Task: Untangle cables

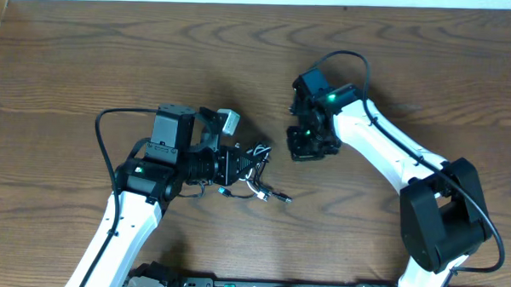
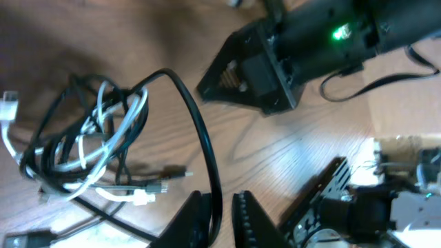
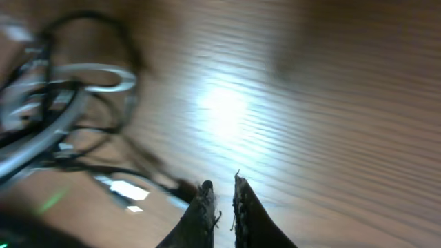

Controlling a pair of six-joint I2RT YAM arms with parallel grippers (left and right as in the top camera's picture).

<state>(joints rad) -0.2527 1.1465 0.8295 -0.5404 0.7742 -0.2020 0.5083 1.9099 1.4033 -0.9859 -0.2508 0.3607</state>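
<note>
Your tangled black-and-white cables (image 2: 103, 138) lie on the wooden table (image 1: 88, 52), the left gripper (image 2: 222, 220) slightly open around a black loop (image 2: 200, 124), the right gripper (image 3: 220, 203) closed and empty.

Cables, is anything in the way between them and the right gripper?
Nothing visible. Only bare table lies between the right gripper and the cables. The left gripper, its jaws slightly open around a black cord, is on their far side.

No legible txt, labels or nos. anywhere (too blurry).
</note>
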